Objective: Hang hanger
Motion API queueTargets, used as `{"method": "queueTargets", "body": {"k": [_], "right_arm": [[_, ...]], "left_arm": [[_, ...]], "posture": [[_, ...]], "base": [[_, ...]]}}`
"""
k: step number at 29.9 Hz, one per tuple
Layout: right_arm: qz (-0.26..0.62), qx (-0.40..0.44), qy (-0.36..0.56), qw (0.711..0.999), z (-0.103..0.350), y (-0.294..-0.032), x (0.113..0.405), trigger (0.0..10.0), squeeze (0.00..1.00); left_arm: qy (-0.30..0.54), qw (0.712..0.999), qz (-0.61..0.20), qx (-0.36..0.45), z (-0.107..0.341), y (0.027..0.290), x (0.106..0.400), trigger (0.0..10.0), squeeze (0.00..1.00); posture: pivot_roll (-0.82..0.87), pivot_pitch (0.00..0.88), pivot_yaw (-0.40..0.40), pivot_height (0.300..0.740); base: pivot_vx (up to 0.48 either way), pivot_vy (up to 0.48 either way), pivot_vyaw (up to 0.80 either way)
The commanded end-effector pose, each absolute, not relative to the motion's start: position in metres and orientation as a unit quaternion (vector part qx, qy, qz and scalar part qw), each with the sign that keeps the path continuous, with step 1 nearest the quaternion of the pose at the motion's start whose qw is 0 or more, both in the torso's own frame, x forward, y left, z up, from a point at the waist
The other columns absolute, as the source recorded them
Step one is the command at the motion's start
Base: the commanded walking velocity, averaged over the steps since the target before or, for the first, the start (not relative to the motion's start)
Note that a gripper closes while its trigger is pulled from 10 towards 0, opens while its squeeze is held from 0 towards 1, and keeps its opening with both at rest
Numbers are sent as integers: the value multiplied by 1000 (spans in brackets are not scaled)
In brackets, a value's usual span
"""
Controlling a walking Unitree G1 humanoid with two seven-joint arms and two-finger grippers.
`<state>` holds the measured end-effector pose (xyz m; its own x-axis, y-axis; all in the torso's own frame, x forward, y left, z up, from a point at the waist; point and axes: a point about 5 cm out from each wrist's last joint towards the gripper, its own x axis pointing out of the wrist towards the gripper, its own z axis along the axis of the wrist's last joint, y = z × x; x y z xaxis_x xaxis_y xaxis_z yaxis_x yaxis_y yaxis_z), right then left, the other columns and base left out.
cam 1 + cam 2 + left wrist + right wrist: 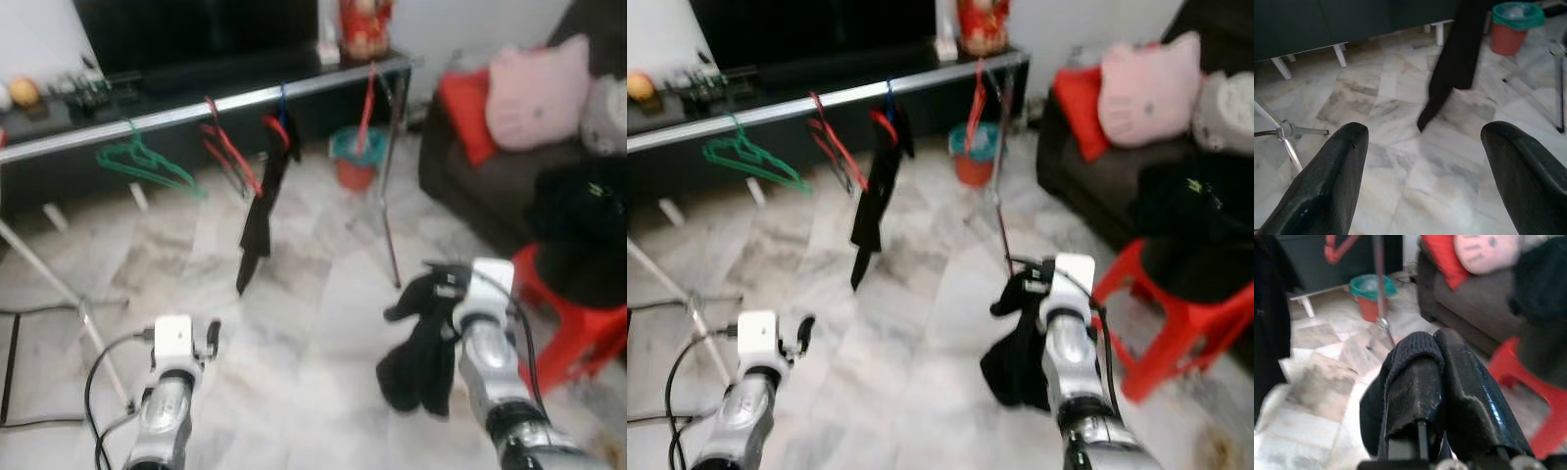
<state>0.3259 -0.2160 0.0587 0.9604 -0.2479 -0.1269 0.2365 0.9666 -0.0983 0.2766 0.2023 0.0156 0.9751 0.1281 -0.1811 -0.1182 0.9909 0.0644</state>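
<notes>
At your ten o'clock a green hanger (147, 162) hangs on the silver rail (196, 110), then red hangers (227, 147) beside it, then at twelve o'clock a black garment (263, 211) dangling from the rail on a hanger, clear of the marble floor (294, 323). Your left gripper (1425, 161) sits low at seven o'clock, fingers (1327, 181) spread wide and empty over the tiles. At one o'clock, past the rail's far leg, an orange bucket (356, 162) with a teal liner stands on the floor; you cannot tell what is inside it. Your right gripper (1442, 382) at four o'clock has its fingers clenched on a black cloth (416, 357) that droops below it. A red stool (578, 328) stands just beside it, a dark sofa (490, 186) with a pink cushion (539, 93) behind.
</notes>
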Motion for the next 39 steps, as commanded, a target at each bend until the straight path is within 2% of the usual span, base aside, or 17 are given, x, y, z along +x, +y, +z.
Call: {"method": "queueTargets", "body": {"k": [1,4,13,35,39], "right_arm": [[-108,-32,51,992,67,-207,333,10000,0],[-101,-39,50,993,67,-205,333,10000,0],[-97,-37,48,993,68,-203,334,10000,0],[-132,-15,77,988,61,-212,331,10000,0],[-126,-12,66,990,62,-210,331,10000,0]], "left_arm": [[94,992,73,35,17,211,277,10000,0],[92,992,75,35,18,211,277,10000,0],[90,992,80,35,20,213,279,10000,0],[85,992,86,37,23,215,281,10000,0],[71,993,87,39,28,218,282,10000,0]], "posture": [[-2,0,0,728],[-2,0,0,728],[4,0,0,728],[8,0,0,728],[10,0,-1,728]], "base": [[386,0,0],[384,0,0],[386,0,735],[384,0,0],[385,0,-494]]}}
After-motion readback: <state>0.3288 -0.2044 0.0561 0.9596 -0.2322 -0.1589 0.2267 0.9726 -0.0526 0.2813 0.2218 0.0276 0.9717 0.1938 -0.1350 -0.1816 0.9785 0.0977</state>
